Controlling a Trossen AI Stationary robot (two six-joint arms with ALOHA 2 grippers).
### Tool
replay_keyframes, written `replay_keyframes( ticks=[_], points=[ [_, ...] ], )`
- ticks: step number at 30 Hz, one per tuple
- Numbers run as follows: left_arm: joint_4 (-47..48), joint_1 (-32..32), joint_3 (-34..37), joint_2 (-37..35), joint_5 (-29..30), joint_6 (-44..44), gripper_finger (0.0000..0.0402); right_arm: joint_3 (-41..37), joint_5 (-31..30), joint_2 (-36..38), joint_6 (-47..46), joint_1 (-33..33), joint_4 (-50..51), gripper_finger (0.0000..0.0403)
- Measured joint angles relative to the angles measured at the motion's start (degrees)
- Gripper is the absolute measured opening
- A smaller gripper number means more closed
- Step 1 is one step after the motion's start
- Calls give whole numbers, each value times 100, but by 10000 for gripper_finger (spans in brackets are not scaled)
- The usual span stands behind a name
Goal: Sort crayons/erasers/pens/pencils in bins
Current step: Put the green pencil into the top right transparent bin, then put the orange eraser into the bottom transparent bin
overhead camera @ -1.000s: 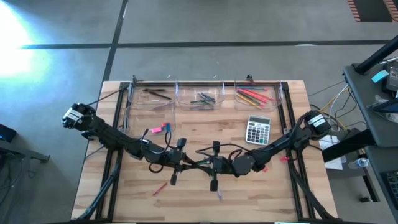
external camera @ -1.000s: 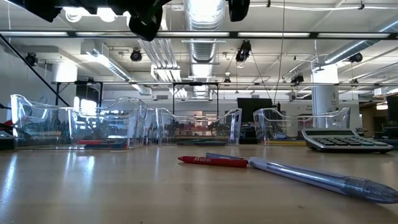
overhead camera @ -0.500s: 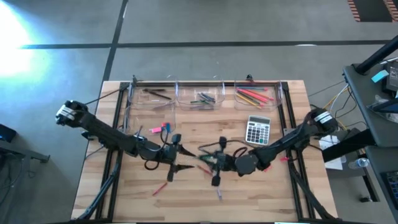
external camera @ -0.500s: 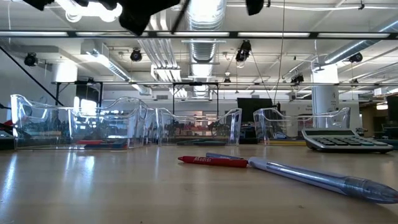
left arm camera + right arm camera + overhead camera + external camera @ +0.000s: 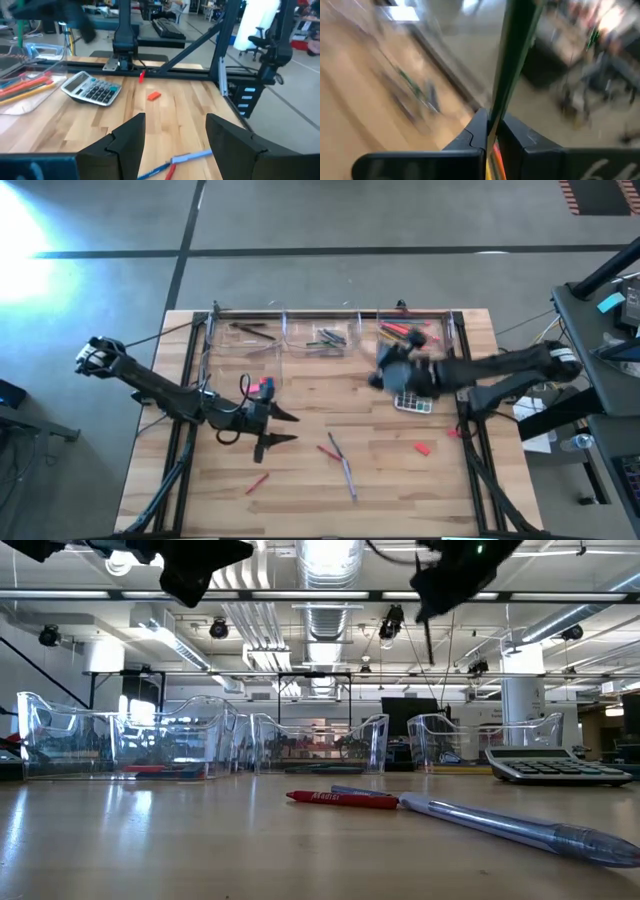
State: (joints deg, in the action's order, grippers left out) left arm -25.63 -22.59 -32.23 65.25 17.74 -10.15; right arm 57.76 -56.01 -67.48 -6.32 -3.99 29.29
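Green pencil (image 5: 517,45) pinched, right jaws | left jaws spread, empty | bins (image 5: 325,335): seemingly four visible

Some lettering can be read; the print on the red crayon (image 5: 342,799) begins with "Ma".

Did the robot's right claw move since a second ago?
Yes. The right gripper swung from mid-table, below the calculator, up toward the far bins, carrying a green pencil.
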Motion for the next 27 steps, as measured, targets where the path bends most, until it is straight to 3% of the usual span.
replay_keyframes(
  ticks=[4,8,11,15,22,27],
  points=[
    [-124,4,-35,208,39,2,195,0,1163,196,131,1586,695,18],
    [-120,4,-76,400,39,2,195,0,1454,119,641,2760,1045,18],
    [-121,9,-85,520,39,2,195,-4,1708,-43,914,3293,1150,19],
    [-125,16,-85,597,68,17,195,-4,1896,-269,1150,3650,1135,35],
    [-133,48,-85,588,79,51,195,-4,1891,-750,1637,3731,1487,52],
    [-131,48,-85,588,79,52,195,-4,1310,-1048,1551,3729,2023,55]
  ],
)
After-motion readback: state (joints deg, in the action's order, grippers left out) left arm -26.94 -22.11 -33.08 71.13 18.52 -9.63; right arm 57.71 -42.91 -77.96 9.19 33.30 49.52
